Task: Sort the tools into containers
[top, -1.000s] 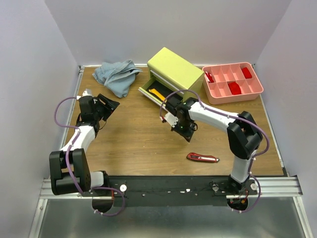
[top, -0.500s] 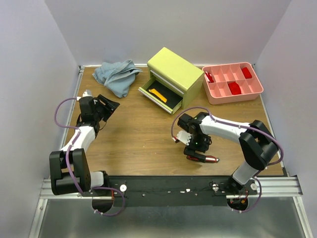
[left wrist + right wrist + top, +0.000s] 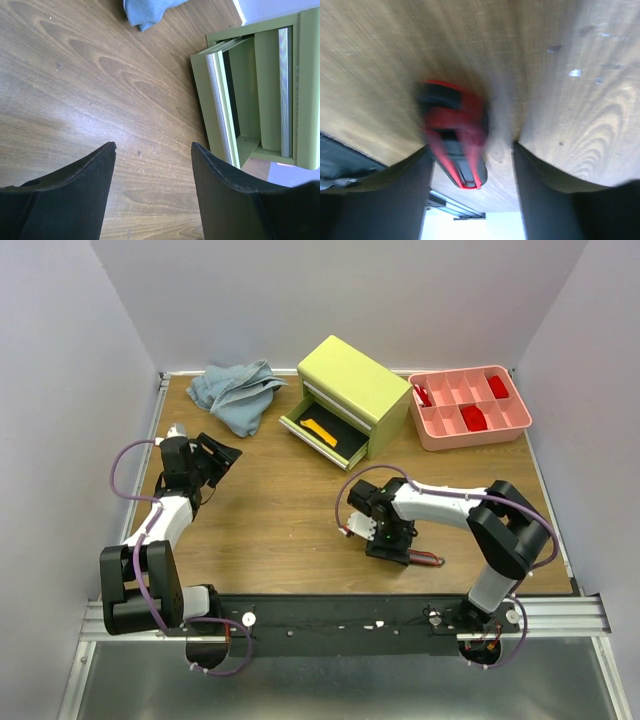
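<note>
A red-black utility knife (image 3: pixel 422 559) lies on the wooden table near its front edge. My right gripper (image 3: pixel 390 543) hangs open right over the knife's left end. In the right wrist view the blurred knife (image 3: pixel 454 131) sits between the spread fingers, closer to the left finger (image 3: pixel 395 190). The yellow-green chest (image 3: pixel 357 379) stands at the back, its bottom drawer (image 3: pixel 345 452) pulled out. A yellow utility knife (image 3: pixel 318 430) lies inside that drawer. My left gripper (image 3: pixel 216 454) is open and empty at the left, facing the chest (image 3: pixel 306 85) and its open drawer (image 3: pixel 218 100).
A blue-grey cloth (image 3: pixel 236 392) is bunched at the back left, its corner (image 3: pixel 147 10) showing in the left wrist view. A pink divided tray (image 3: pixel 478 438) with red items stands right of the chest. Walls close in the table on three sides.
My right arm moved a little from in front of the open drawer down to the red-black knife at the front, and its gripper opened. The left arm has not moved.
</note>
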